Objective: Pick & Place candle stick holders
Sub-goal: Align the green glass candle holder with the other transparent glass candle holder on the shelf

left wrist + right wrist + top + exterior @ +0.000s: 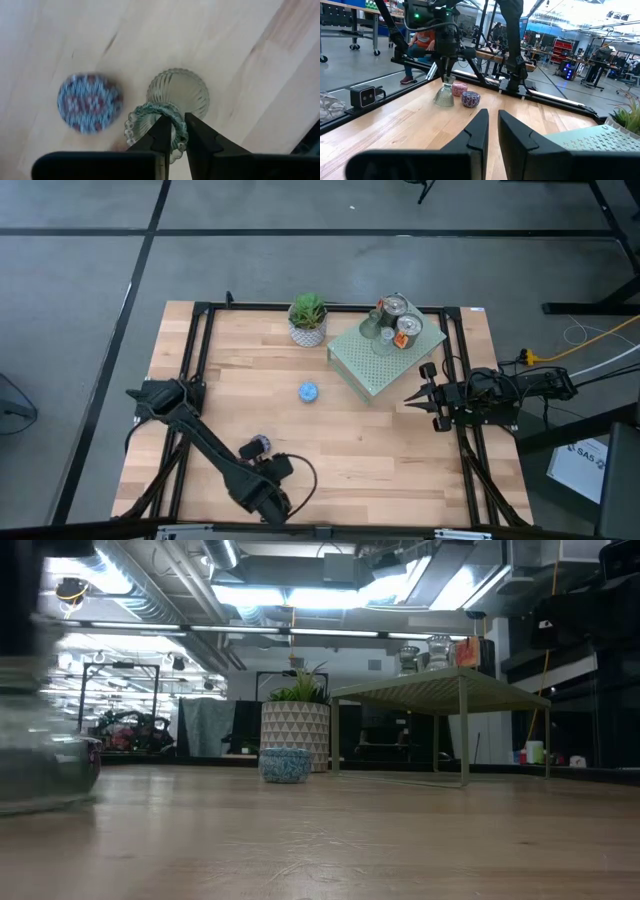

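Observation:
My left gripper is at the table's near left, shut on a clear glass holder with a beaded rim and a fluted foot; the holder also shows in the right wrist view and, large and blurred, in the low view. A purple mosaic holder and a pink holder stand on the wood beside it. A blue holder stands mid-table. Two silver drink cans and clear glass holders stand on the pale green slab. My right gripper is shut and empty by the slab's near right corner. My left gripper pinches the glass holder's beaded rim between its two fingers, one finger inside the cup and one outside. The fingers come from above, pointing down. The holder stands about upright below them; its wide foot looks to be at the tabletop.
A green plant in a white patterned pot stands at the far middle, left of the slab. The slab stands on thin legs. Black frame rails run along the table's sides. Bare wood lies between the blue holder and the near edge.

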You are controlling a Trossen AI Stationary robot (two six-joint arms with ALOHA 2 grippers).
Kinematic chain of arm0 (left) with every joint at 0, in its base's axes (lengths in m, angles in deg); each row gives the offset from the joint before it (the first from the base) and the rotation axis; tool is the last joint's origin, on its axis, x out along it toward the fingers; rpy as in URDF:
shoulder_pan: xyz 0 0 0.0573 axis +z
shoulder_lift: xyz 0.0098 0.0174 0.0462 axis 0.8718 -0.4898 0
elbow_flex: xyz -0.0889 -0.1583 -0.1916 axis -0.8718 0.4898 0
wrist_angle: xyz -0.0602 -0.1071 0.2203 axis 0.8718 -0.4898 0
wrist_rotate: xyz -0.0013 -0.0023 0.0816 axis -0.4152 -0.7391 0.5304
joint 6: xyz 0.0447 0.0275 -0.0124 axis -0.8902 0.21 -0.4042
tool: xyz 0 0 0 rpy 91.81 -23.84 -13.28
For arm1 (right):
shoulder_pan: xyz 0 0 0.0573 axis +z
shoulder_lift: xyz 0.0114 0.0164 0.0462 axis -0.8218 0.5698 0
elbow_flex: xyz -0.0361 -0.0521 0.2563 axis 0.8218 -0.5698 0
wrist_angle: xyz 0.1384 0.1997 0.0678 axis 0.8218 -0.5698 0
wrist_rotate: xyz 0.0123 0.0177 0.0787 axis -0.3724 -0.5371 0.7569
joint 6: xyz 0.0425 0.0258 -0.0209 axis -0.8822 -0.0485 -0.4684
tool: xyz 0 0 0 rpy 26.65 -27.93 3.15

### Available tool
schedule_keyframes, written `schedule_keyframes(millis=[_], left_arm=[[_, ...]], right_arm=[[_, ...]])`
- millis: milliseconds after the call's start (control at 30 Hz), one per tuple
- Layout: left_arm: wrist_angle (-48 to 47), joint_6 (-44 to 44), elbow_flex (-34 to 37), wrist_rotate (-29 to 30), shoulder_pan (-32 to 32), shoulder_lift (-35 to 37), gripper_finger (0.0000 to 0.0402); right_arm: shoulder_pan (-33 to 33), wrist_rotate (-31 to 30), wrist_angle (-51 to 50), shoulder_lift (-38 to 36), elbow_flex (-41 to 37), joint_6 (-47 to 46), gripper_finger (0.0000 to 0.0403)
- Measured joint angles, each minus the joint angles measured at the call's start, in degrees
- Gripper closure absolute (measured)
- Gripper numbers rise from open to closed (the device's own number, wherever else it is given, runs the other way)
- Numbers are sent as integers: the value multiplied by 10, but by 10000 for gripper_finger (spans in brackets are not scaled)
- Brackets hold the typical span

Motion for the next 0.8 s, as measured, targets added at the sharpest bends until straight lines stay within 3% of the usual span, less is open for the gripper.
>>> schedule_keyframes(millis=[467, 800], left_arm=[[6, -151, -90, 86, 103, -1, 374], [71, -265, -124, 107, 168, 0, 374]], right_arm=[[0, 0, 0, 0, 0, 0, 359], [0, 0, 0, 0, 0, 0, 359]])
